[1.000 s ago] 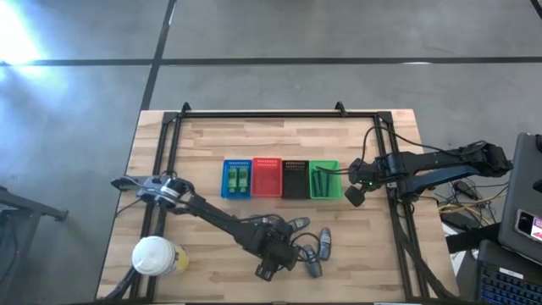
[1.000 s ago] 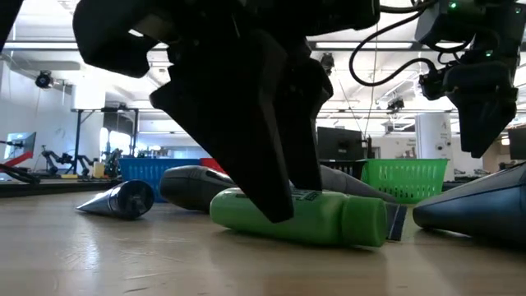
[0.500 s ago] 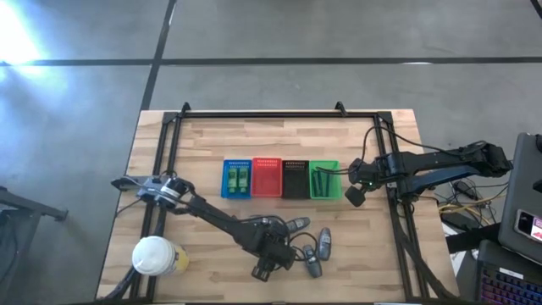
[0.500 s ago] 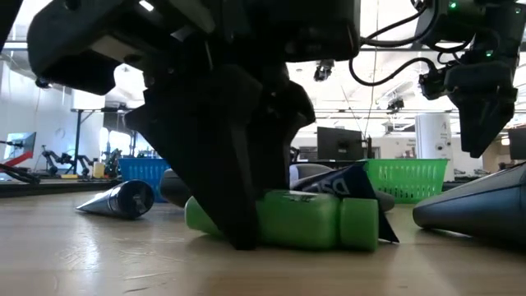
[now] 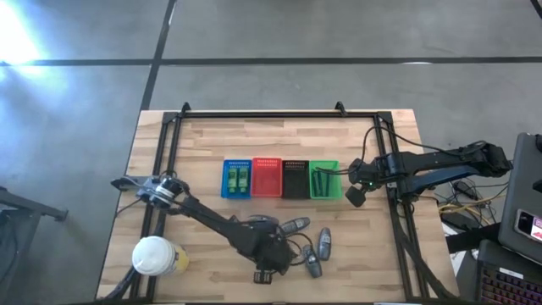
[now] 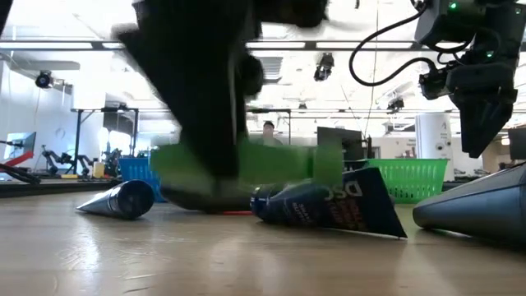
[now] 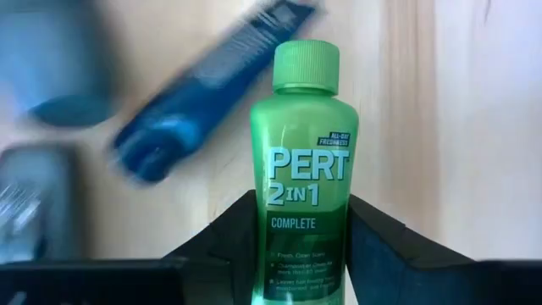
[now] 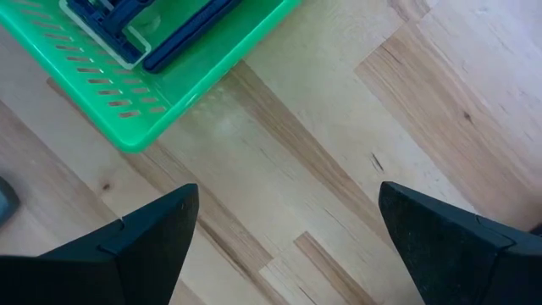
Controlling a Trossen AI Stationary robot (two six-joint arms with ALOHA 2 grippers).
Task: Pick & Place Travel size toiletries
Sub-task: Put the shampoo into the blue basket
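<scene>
The left gripper [image 7: 301, 254] is clamped on a green bottle [image 7: 303, 169], lifted clear of the wooden table [image 5: 195, 144] at about 6 o'clock from the row of baskets. A dark blue tube [image 6: 329, 205] lies on the wood just below it, with grey tubes [image 5: 320, 244] beside it toward 3 o'clock. The right gripper [image 8: 284, 233] hangs with fingers spread wide over bare wood just beside the green basket [image 8: 178, 68], at 3 o'clock of the row.
</scene>
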